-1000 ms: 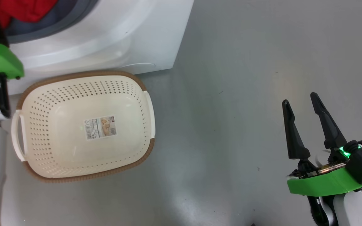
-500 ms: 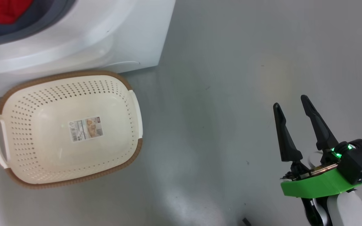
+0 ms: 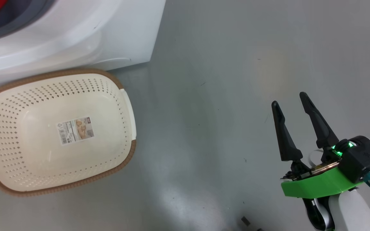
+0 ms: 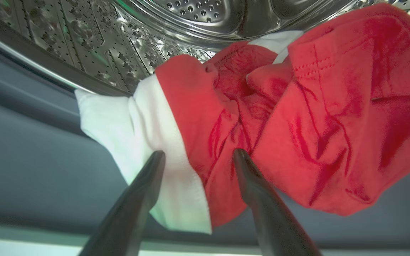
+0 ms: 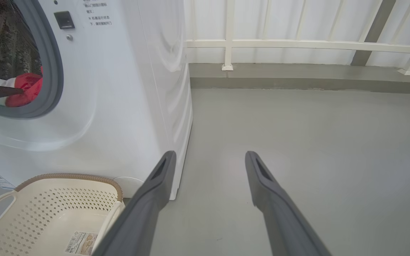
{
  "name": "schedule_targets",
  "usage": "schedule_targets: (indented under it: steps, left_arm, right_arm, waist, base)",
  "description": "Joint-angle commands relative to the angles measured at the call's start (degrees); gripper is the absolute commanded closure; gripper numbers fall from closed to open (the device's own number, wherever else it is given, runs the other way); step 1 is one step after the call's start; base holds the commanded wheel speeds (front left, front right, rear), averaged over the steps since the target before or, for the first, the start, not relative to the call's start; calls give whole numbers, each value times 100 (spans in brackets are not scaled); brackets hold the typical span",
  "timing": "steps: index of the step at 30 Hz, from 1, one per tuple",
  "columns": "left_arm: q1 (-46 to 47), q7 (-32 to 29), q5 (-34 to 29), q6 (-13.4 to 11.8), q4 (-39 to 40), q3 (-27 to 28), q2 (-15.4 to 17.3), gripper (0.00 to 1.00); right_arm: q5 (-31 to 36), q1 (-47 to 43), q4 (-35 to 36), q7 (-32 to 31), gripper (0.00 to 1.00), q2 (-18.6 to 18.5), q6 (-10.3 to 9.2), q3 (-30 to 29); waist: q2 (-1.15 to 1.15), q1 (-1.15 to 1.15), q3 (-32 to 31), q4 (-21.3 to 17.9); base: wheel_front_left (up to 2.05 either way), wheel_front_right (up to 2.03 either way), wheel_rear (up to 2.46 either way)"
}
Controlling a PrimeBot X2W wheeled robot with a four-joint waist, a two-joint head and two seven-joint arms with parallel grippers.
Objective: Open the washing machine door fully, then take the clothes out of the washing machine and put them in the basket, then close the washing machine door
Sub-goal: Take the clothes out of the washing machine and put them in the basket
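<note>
Red cloth with white panels, the clothes, lies heaped at the front edge of the perforated steel drum and spills over the grey gasket of the washing machine. The left hand reaches into the mouth with its two dark fingers spread wide. One tip lies over the white panel and the other over a red fold. I cannot tell whether the tips touch the fabric, and nothing is gripped yet. The wide stance suits a loose bundle, because a thick fold must land between the fingers before they shut.

The basket sits on the grey floor just beside the machine's front, below the opening. It is empty, with its label bare on the bottom. Set there, it probably keeps the carry from drum to basket short.

The right hand hangs over bare floor, well apart from both basket and machine, its fingers also wide and holding nothing. I judge it is parked aside to leave the left arm room.

In the right wrist view the round mouth stands uncovered, so opening the washing machine door looks done and unloading is only starting. A shallow pinch on the white edge might slip or lift just part of the heap.
</note>
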State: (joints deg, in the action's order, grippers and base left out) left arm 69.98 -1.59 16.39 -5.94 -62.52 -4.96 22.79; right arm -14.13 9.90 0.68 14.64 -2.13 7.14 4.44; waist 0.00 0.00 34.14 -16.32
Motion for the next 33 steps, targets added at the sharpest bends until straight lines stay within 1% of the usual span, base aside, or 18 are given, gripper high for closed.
schedule_targets:
  steps: [1,9,15,16,17,18,23,25,28,33]
  left_arm:
    - [124,-81,41,6,10,40,366,0]
    - [203,-489,85,51,-360,-32,452,0]
    - [265,-570,106,71,-446,-85,484,0]
    - [269,-577,110,76,-458,-95,485,21]
    - [269,-577,110,76,-458,-95,485,21]
    - [272,-571,114,77,-463,-102,485,100]
    - [270,-567,189,169,-502,-109,467,100]
    - [267,-480,202,175,-472,-119,451,100]
    - [255,-270,234,173,-388,-113,426,100]
    - [197,121,353,285,-240,-56,395,100]
  right_arm:
    - [-39,17,92,36,0,-75,35,130]
    - [-62,-15,64,36,0,-75,35,151]
    - [-108,-32,78,36,0,-75,35,169]
    - [-115,-34,81,36,0,-75,35,168]
    - [-115,-34,81,36,0,-75,35,168]
    - [-119,-34,87,36,0,-75,35,166]
    - [-118,-33,106,36,0,-75,35,122]
    - [-118,-29,104,36,0,-75,35,106]
    - [-126,-12,100,36,0,-75,35,98]
    - [-140,32,100,36,0,-75,35,82]
  waist:
    - [0,0,-15,-23]
    - [0,0,-52,-102]
    - [0,0,-33,-138]
    - [0,0,-28,-141]
    - [0,0,-28,-141]
    - [0,0,-23,-143]
    - [0,0,9,-122]
    - [0,0,28,-97]
    - [0,0,61,-56]
    - [0,0,117,17]
  base:
    - [0,0,0]
    - [0,0,0]
    - [0,0,0]
    - [0,0,0]
    - [0,0,0]
    - [0,0,0]
    - [0,0,0]
    - [0,0,0]
    - [0,0,0]
    - [0,0,0]
